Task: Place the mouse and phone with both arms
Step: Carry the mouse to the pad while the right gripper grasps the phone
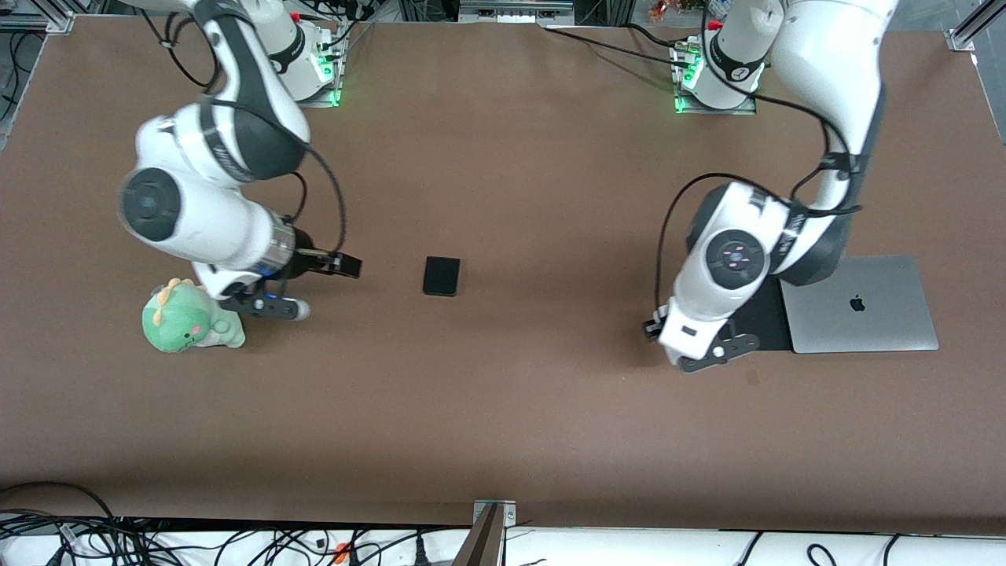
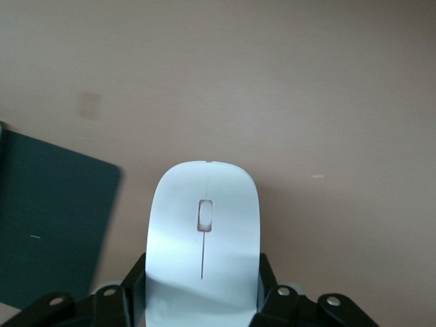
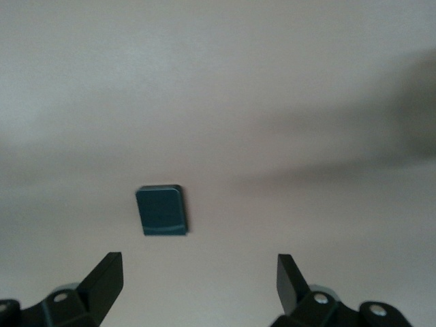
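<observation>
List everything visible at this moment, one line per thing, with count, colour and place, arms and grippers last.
Phone: one, black, flat on the table near its middle, nothing touching it.
Mouse: one, white, held in the left gripper, beside the mat.
Mat: one, black, beside the laptop, mostly under the left arm.
Laptop: one, silver, lid shut, at the left arm's end of the table.
Plush dinosaur: one, green, at the right arm's end of the table.
Table: one, brown.
Left gripper: one, black, shut on the mouse, by the mat's edge.
Right gripper: one, black, open, empty, between the plush dinosaur and the phone.
</observation>
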Controlling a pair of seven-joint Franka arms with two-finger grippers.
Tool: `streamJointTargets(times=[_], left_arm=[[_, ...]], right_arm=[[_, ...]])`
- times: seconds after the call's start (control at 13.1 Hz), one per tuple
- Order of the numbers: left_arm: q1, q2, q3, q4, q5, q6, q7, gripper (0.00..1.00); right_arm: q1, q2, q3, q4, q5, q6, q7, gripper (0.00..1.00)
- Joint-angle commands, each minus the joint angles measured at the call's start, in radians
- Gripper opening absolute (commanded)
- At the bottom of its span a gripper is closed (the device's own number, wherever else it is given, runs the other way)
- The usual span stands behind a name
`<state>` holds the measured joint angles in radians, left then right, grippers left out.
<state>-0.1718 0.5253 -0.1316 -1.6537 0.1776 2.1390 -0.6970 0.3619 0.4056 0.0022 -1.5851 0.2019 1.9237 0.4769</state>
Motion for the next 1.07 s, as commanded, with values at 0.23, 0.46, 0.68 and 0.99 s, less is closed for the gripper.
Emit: streamJointTargets(times=[0.23, 0.46, 0.68, 0.99], left_arm=[[0.202, -0.198, -0.019, -0.4, 0.022, 0.231, 0.282, 0.59], [0.278, -0.2, -0.017, -0.514, 0.025, 0.389, 0.385, 0.59], [0.302, -0.166, -0.017, -0.561, 0.025, 0.498, 0.401, 0.59], [0.302, -0.081, -0.017, -0.551, 0.025, 0.58, 0.399, 0.61]], right_arm=[[0.165, 0.094, -0.013, -0.111, -0.088, 0.268, 0.167, 1.0], [0.229, 0.122, -0.014, -0.174, -0.169, 0.359, 0.277, 1.0], [0.272, 0.171, -0.016, -0.202, -0.222, 0.444, 0.359, 1.0], [0.296, 0.219, -0.018, -0.222, -0.271, 0.537, 0.416, 1.0]])
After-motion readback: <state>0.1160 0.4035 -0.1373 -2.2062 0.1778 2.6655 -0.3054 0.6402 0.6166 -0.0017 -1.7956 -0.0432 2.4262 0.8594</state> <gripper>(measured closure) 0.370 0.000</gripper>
